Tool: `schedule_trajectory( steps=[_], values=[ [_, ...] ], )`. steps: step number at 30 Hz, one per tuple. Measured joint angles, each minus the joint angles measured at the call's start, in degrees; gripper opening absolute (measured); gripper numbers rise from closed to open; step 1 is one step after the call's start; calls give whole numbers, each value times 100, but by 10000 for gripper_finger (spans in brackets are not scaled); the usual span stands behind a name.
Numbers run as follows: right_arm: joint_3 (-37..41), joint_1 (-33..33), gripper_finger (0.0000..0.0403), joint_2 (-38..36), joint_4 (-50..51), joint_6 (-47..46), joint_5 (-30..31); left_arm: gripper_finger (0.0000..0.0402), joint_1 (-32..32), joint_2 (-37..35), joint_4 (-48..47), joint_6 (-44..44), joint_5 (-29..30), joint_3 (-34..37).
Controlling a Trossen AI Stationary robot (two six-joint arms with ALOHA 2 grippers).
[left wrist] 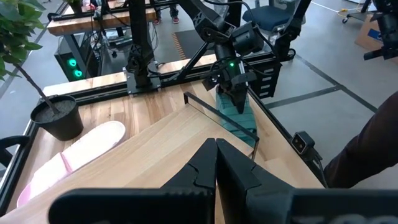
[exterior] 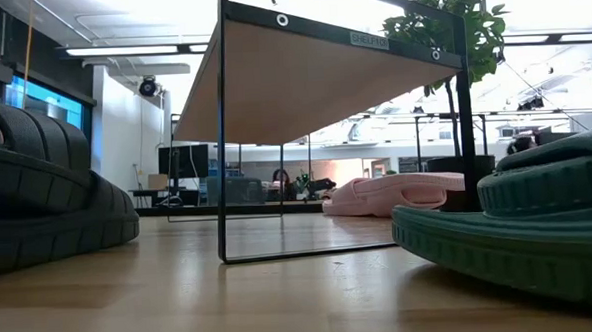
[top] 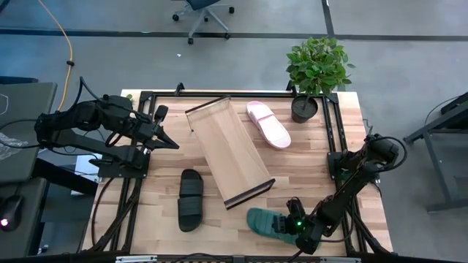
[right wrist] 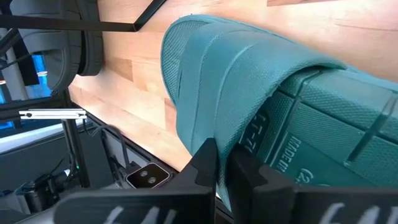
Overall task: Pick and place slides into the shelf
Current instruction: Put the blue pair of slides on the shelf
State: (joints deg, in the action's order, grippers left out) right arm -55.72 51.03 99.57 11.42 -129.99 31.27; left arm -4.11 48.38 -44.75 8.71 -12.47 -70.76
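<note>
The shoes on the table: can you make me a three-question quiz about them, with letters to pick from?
1. Where is the pink slide?
A. next to the plant pot
B. on the shelf
C. on the floor

2. How many slides are on the table?
A. one
B. three
C. five

3. What is the right gripper doing?
A. hanging open
B. shut on the green slide
C. holding the black slide

Answers: 1 A, it lies beside the pot. 2 B, black, pink and green. 3 B, its fingers pinch the green slide's edge.
</note>
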Motion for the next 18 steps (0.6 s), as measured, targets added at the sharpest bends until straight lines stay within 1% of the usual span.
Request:
schedule_trajectory(
  steps=[5, 10, 14, 18],
  values=[
    [0, 0, 1, 0, -31, 0, 1, 1, 1, 0, 2, 0, 0, 0],
    [0, 9, 0, -39, -282, 90, 9, 1, 0, 0, 3, -2, 0, 0],
    [0, 33, 0, -221, -443, 274, 23, 1, 0, 0, 5, -2, 0, 0],
    [0, 35, 0, -476, -368, 513, 0, 1, 0, 2, 4, -4, 0, 0]
  ],
)
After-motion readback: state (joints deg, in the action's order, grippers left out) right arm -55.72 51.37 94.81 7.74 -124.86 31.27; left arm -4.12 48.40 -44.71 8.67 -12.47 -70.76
